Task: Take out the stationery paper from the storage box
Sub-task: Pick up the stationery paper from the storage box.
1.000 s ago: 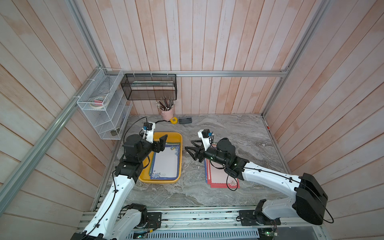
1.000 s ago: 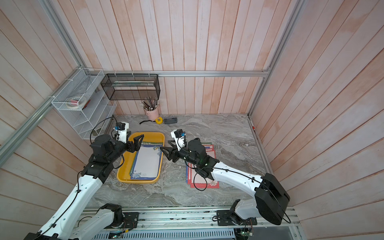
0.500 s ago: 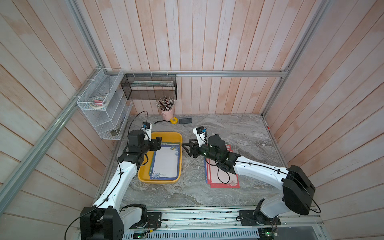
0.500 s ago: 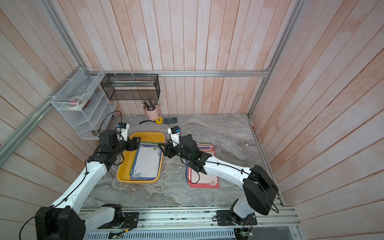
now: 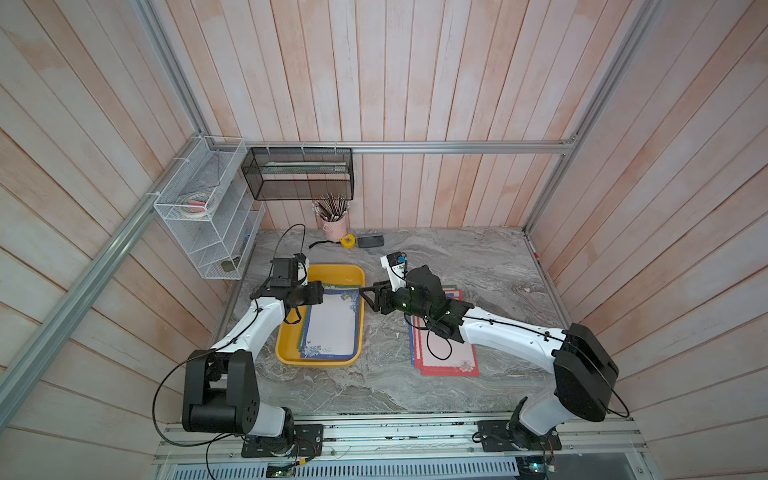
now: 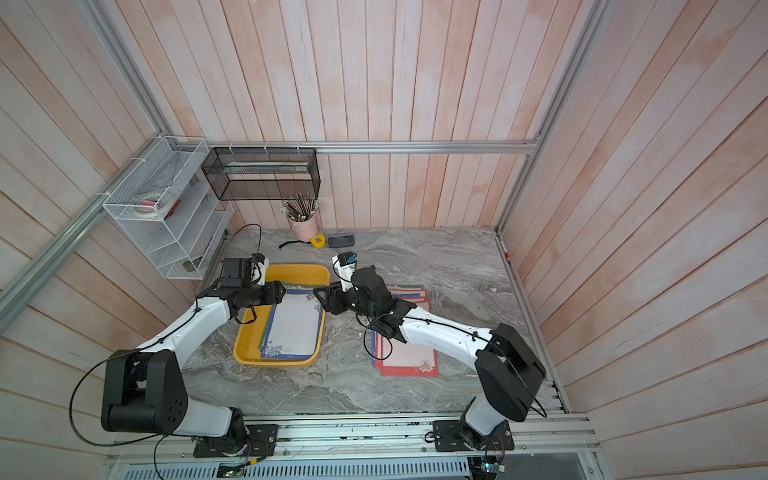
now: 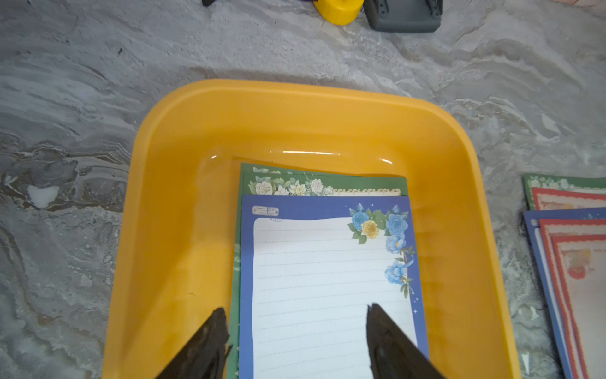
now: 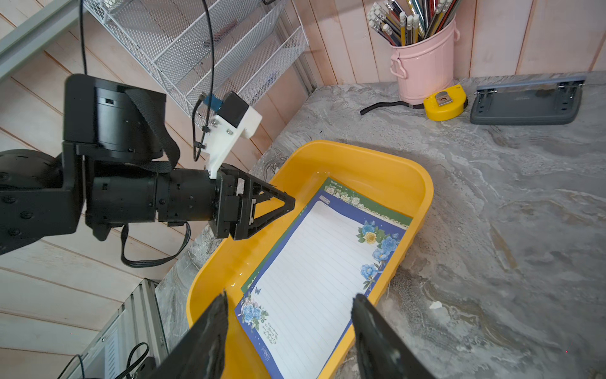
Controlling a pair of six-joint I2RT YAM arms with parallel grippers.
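The yellow storage box (image 5: 316, 362) (image 6: 274, 362) (image 7: 295, 88) (image 8: 423, 183) sits left of centre on the marble table. In it lies stationery paper: a blue-bordered sheet (image 5: 332, 326) (image 6: 291, 328) (image 7: 321, 272) (image 8: 314, 262) on a green-bordered sheet (image 7: 321, 185). My left gripper (image 5: 320, 293) (image 6: 282, 293) (image 7: 295, 308) (image 8: 288, 203) hangs open over the sheet's far left part, holding nothing. At the box's right rim my right gripper (image 5: 365, 297) (image 6: 318, 299) (image 8: 290, 297) is open and empty. Several more sheets (image 5: 449, 353) (image 6: 409, 357) (image 7: 574, 246) lie on the table under the right arm.
Along the back wall stand a pink pencil cup (image 5: 334, 226), a yellow tape measure (image 5: 348, 241) and a grey hole punch (image 5: 370, 240). A white wire rack (image 5: 208, 216) and a black mesh basket (image 5: 297, 174) hang on the walls at back left.
The left arm has sunk lower over the box's far end and its jaws have narrowed a little. The right gripper has edged left to the box's right rim.
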